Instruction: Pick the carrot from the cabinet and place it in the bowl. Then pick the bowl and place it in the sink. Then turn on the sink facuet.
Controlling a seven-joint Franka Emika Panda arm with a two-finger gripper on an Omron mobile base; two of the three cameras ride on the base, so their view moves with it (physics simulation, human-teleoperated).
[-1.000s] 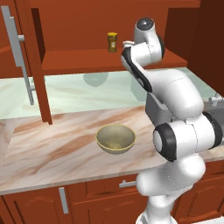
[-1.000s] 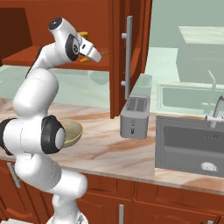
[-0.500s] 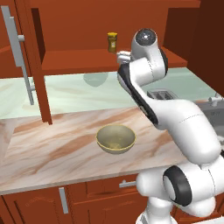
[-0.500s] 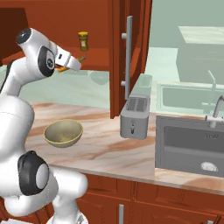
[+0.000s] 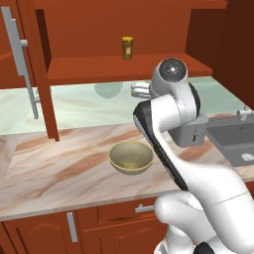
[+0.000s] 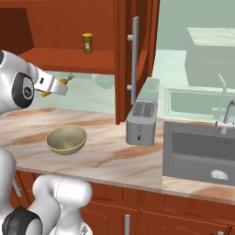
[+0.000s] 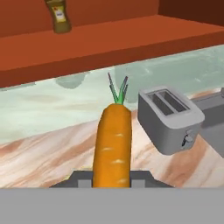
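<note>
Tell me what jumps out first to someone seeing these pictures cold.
The orange carrot with its green top, gripped between the fingers and held in the air above the marble counter. Below it sits the olive-gold bowl, with a grey toaster to the right, beside the dark sink.

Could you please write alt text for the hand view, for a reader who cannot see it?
An orange carrot with green stalks, held in the gripper, points away from the camera. Beyond it are a marble counter with a grey toaster, and a brown jar on the cabinet shelf.
</note>
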